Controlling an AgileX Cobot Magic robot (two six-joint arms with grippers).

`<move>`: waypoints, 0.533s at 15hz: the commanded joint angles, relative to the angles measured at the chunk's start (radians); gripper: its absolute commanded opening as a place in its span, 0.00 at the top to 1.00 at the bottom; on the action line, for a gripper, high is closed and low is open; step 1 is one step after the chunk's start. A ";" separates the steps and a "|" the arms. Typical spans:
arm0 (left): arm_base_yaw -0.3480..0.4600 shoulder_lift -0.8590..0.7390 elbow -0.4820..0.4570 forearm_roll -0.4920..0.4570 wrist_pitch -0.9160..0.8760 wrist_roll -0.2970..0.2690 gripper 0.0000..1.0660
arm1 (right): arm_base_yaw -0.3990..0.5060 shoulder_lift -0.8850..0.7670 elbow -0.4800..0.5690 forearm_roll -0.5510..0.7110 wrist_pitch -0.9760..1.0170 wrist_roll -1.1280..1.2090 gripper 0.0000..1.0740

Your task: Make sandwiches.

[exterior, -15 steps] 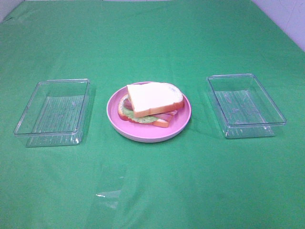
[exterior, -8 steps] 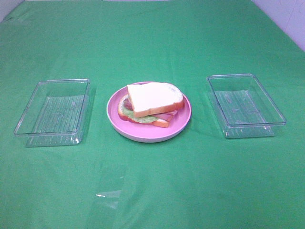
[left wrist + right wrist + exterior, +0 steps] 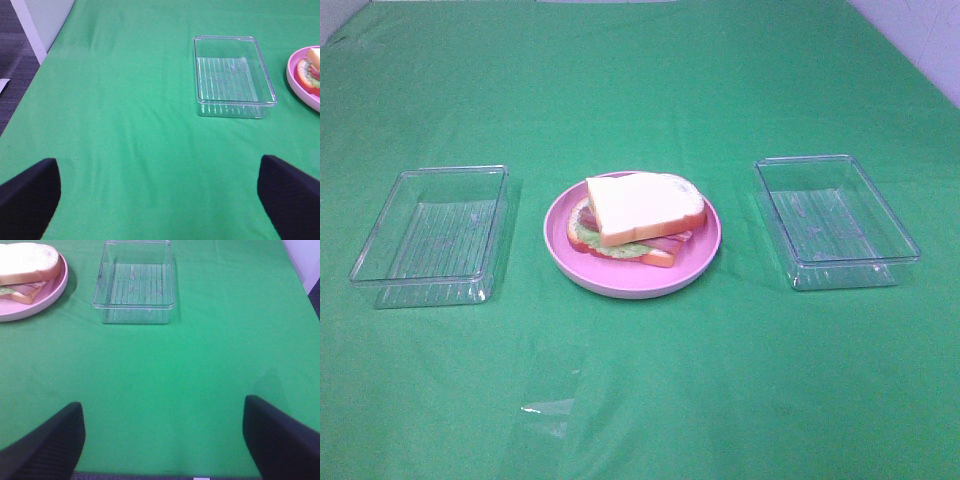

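A stacked sandwich (image 3: 638,217) lies on the round pink plate (image 3: 698,262) in the middle of the green table: white bread on top, then bacon, lettuce and a bottom slice. Its edge also shows in the left wrist view as the sandwich (image 3: 312,74) and in the right wrist view as the sandwich (image 3: 25,267). Neither arm appears in the high view. My left gripper (image 3: 159,197) is open over bare cloth, well short of the left tray. My right gripper (image 3: 162,437) is open too, near the table's front edge, with nothing between its fingers.
A clear plastic tray (image 3: 432,234) stands left of the plate, and another clear tray (image 3: 834,220) stands to its right; both hold nothing. The left tray (image 3: 232,76) and the right tray (image 3: 134,280) lie ahead of each gripper. A white wall (image 3: 920,35) borders the far right corner.
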 commanded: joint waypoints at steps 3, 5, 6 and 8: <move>0.002 -0.002 0.002 -0.002 -0.005 0.000 0.05 | -0.006 -0.028 0.002 -0.005 -0.003 -0.010 0.21; 0.002 -0.002 0.002 -0.002 -0.005 0.000 0.05 | -0.006 -0.028 0.002 -0.005 -0.003 -0.010 0.21; 0.002 -0.002 0.002 -0.002 -0.005 0.000 0.05 | -0.006 -0.028 0.002 -0.005 -0.003 -0.010 0.21; 0.002 -0.002 0.002 -0.002 -0.005 0.000 0.05 | -0.006 -0.028 0.002 -0.005 -0.003 -0.010 0.21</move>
